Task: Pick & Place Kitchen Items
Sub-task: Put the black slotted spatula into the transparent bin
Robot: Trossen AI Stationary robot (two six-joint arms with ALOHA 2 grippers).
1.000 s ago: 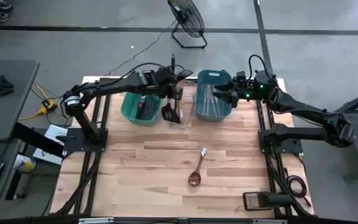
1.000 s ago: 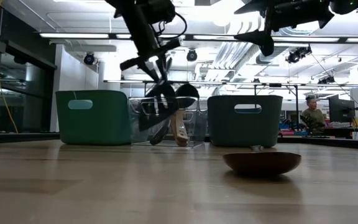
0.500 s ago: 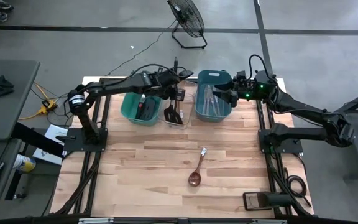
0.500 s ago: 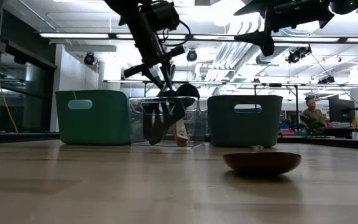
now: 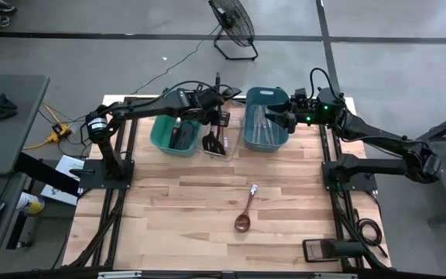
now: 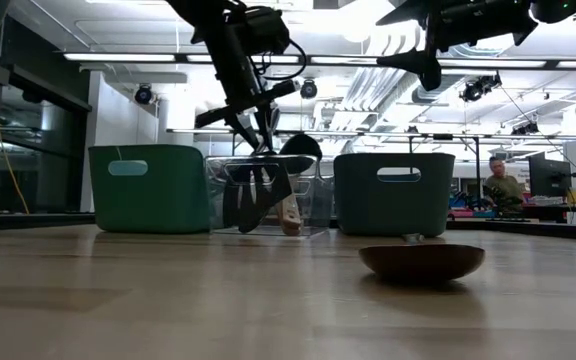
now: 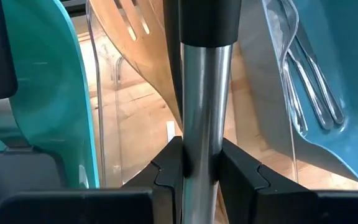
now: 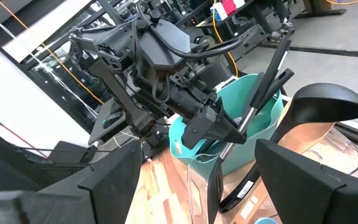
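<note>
My left gripper [image 5: 217, 118] is over the clear bin [image 6: 313, 200], between the green bin [image 5: 173, 133] and the blue bin [image 5: 265, 128], shut on a black slotted spatula [image 6: 253, 195]. A wooden slotted spatula [image 7: 145, 53] and a black ladle [image 8: 325, 102] lean in the clear bin. Silver cutlery [image 7: 309, 81] lies in the blue bin. A wooden spoon [image 5: 244, 213] lies flat on the table's middle. My right gripper [image 8: 210, 186] hangs open over the blue bin's right end, holding nothing. My left gripper pinches the silver shaft [image 7: 201, 124] of the spatula's handle between its two fingers [image 7: 166, 171], which lie across the shaft. It comes slanting down from the table's left. The spatula hangs head down, its head [image 5: 212, 142] inside the clear bin; whether it rests on the bottom I cannot tell.
The three bins stand in a row along the table's far edge. Bare wooden tabletop [image 5: 184, 201] lies around the spoon. A fan [image 5: 233, 27] stands on the floor beyond the table, and a person [image 6: 503, 180] sits far off in the room.
My left gripper has sunk a little toward the clear bin, still shut on the spatula. The spatula's head, tilted and higher before, has swung to hang nearly upright and has gone down into the clear bin.
</note>
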